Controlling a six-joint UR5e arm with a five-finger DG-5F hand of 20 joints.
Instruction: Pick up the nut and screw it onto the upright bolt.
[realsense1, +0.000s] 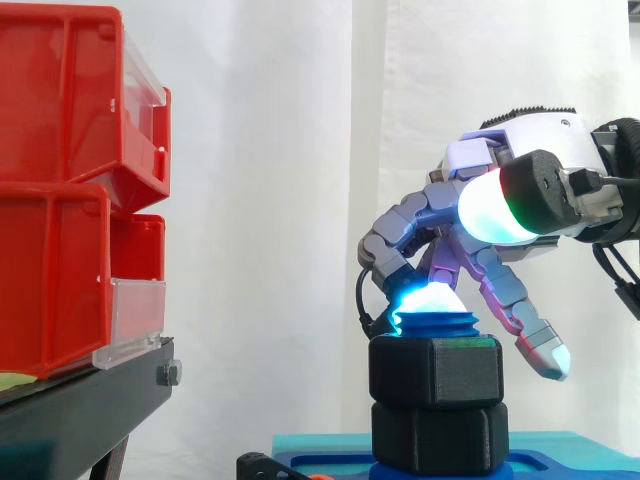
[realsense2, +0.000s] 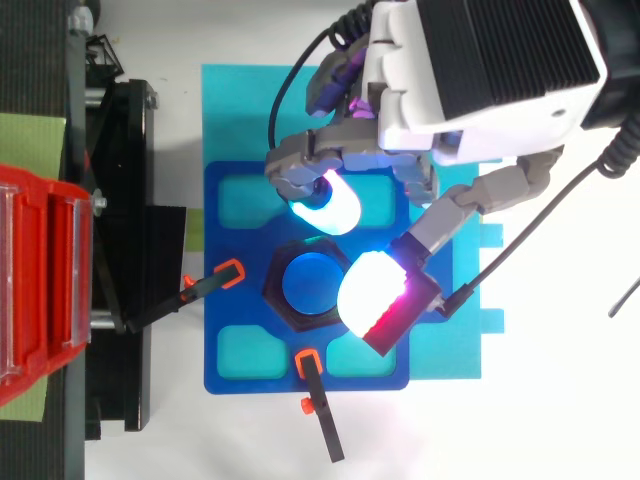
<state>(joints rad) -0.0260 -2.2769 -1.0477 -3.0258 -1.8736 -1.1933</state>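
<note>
Red bins (realsense1: 60, 190) stacked at left on black stand (realsense1: 90, 400). Hand (realsense1: 540, 140) arches over the bolt top; can't tell if it grips anything. Blue fixture plate (realsense2: 235, 370) underneath. Black hex nut (realsense1: 436, 372) sits on upright blue bolt (realsense2: 310, 283).

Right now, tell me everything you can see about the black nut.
The nut is a black hexagon, matte and plastic-looking, with flat side faces and softened edges. It sits level on the upright blue bolt, already threaded on, with a few blue threads showing above it. Its underside rests on a second black hex piece of like shape. From above it reads as a dark ring around the bolt's round top. The hand is close over it; contact cannot be made out.
</note>
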